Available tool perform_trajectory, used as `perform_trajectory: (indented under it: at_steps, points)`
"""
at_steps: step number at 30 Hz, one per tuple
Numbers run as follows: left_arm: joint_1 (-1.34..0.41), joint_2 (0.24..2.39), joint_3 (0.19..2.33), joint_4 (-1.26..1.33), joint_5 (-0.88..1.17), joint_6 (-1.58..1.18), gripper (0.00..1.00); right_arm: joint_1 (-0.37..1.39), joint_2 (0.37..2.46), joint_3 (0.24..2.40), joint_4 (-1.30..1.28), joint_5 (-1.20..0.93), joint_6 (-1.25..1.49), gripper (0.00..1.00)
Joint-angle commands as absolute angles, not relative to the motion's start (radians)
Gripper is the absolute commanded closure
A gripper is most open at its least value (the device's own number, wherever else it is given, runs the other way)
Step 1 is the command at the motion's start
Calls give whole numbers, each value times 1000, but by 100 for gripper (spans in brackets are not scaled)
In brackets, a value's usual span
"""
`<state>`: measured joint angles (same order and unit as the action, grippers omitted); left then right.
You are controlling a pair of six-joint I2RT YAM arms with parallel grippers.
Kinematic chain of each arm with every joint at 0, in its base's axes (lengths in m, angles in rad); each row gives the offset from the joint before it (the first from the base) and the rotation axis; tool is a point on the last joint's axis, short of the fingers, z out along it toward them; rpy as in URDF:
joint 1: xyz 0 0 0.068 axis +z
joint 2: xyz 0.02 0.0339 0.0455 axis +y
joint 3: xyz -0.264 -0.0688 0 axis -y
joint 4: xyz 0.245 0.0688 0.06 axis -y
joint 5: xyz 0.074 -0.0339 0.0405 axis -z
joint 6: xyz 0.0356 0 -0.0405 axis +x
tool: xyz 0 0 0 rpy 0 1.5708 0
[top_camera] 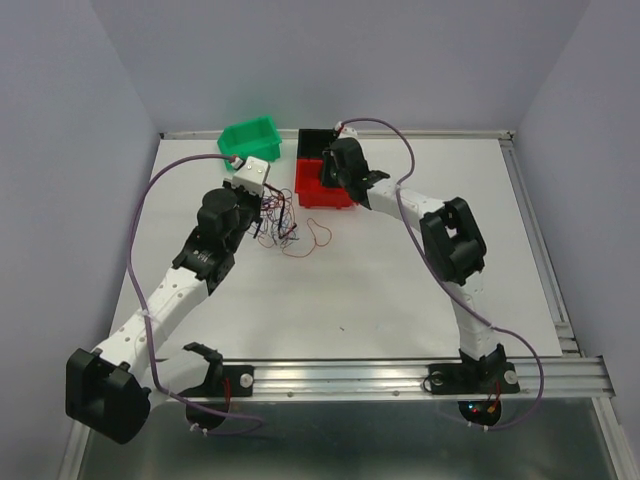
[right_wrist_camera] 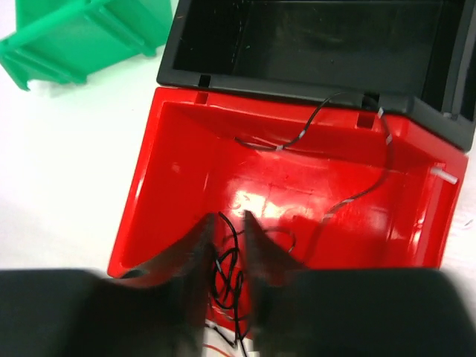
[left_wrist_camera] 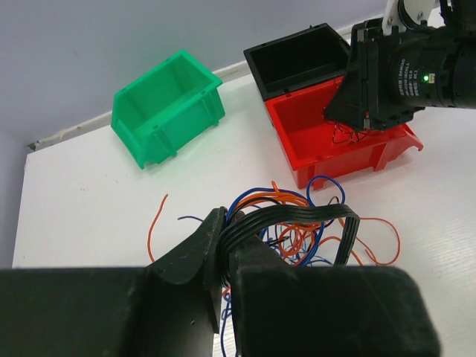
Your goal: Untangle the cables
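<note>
The cables (top_camera: pixel 285 225) lie as a tangle of thin blue, orange and black wires on the white table, between the arms; in the left wrist view the tangle (left_wrist_camera: pixel 294 238) is just past my fingers. My left gripper (left_wrist_camera: pixel 227 223) is shut on a flat black ribbon of wires (left_wrist_camera: pixel 297 214) that arches up out of the tangle; it also shows in the top view (top_camera: pixel 266 203). My right gripper (right_wrist_camera: pixel 229 223) hovers over the red bin (right_wrist_camera: pixel 149 193), jaws a little apart, with a thin black wire (right_wrist_camera: pixel 234 268) looped loosely in the gap. Another black wire (right_wrist_camera: pixel 385 141) lies inside that bin.
A green bin (top_camera: pixel 250 138) stands at the back left. A black bin (top_camera: pixel 315 140) stands right behind the red bin (top_camera: pixel 322 198). A loose red wire loop (top_camera: pixel 315 240) lies right of the tangle. A single orange wire (left_wrist_camera: pixel 151 227) lies left of it.
</note>
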<state>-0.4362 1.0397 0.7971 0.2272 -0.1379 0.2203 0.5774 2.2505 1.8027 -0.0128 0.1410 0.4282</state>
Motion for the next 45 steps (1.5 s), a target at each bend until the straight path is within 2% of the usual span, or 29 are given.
perform_trajectory:
  at_steps: [1,3,4,12,20,24,27,30,34,39,45]
  points:
    - [-430,1031,822,288,-133,229,87,594,2138,1755,109,141,439,64]
    - [-430,1032,822,290,-135,230,87,595,2125,1747,113,149,436,40]
    - [-430,1034,822,291,-133,232,87,597,2120,1737,115,153,433,33]
    - [-430,1039,819,296,-103,235,87,601,2063,1692,123,179,391,28]
    - [-430,1042,822,298,-133,236,87,603,2123,1735,63,170,345,29]
    - [-428,1052,822,299,-112,238,87,604,2040,1649,109,31,305,26]
    - [-428,1051,822,292,-60,238,87,624,1932,1496,197,-146,206,19]
    - [-428,1040,825,281,-37,236,87,640,1827,1321,299,-315,114,17]
    - [-425,1029,834,264,-14,227,87,637,1720,1128,428,-400,41,16]
    - [-425,1023,841,246,60,221,87,638,1671,1052,478,-556,9,19]
    - [-423,1012,842,224,205,224,87,638,1686,1046,546,-548,17,23]
